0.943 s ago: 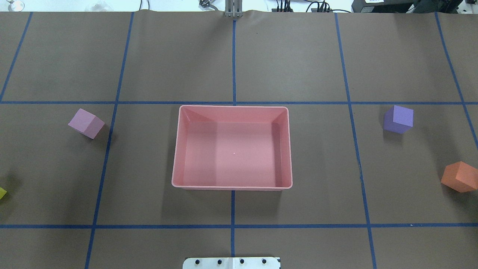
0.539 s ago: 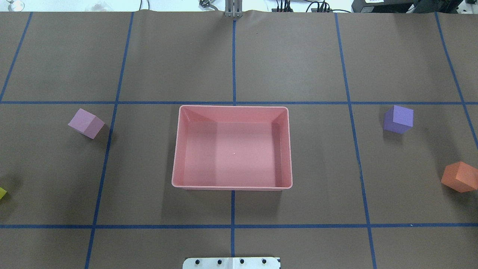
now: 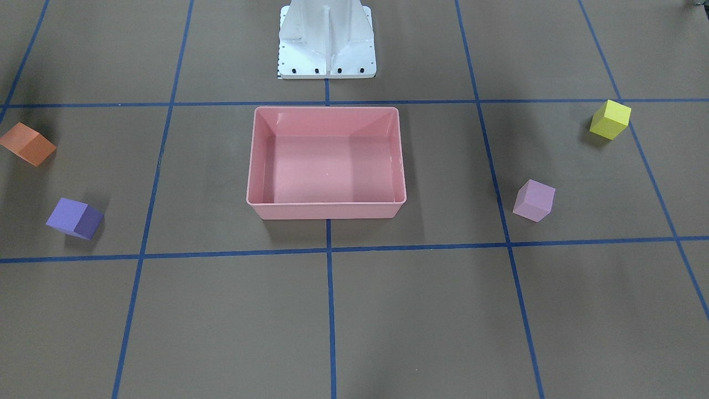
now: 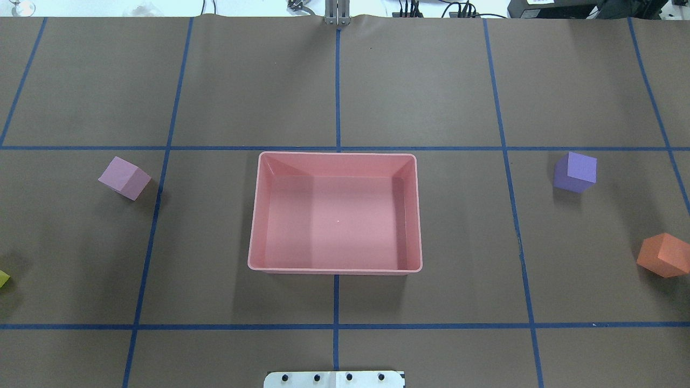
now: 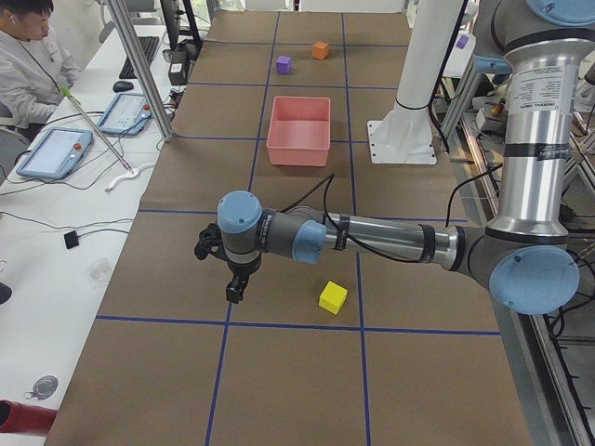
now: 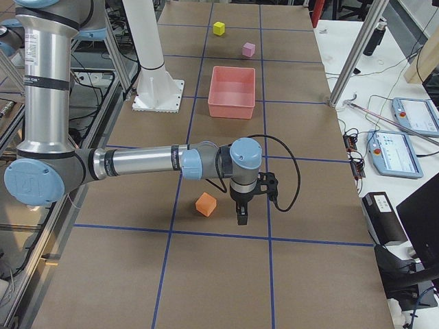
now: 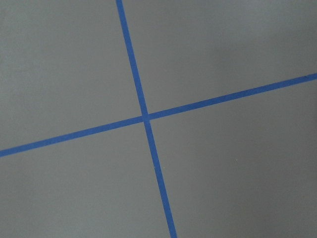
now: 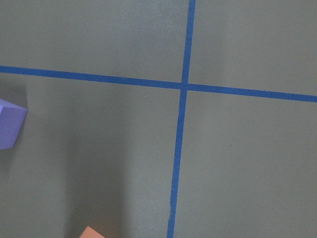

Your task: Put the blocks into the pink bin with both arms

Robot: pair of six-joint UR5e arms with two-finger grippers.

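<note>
Across the table, front-facing view: pink bin (image 3: 327, 211) central, no block in it; yellow block (image 3: 610, 119) and pink-lilac block (image 3: 534, 200) lie on the robot's left, orange block (image 3: 27, 144) and purple block (image 3: 75, 219) on its right, all well apart from the bin; overhead view agrees, no arm showing; left-end view: left gripper (image 5: 234, 279) hangs near the yellow block, which lies robot-ward of it; right-end view: right gripper (image 6: 242, 209) hangs just beside the orange block, likewise robot-ward; whether either gripper's fingers stand parted cannot be told.
</note>
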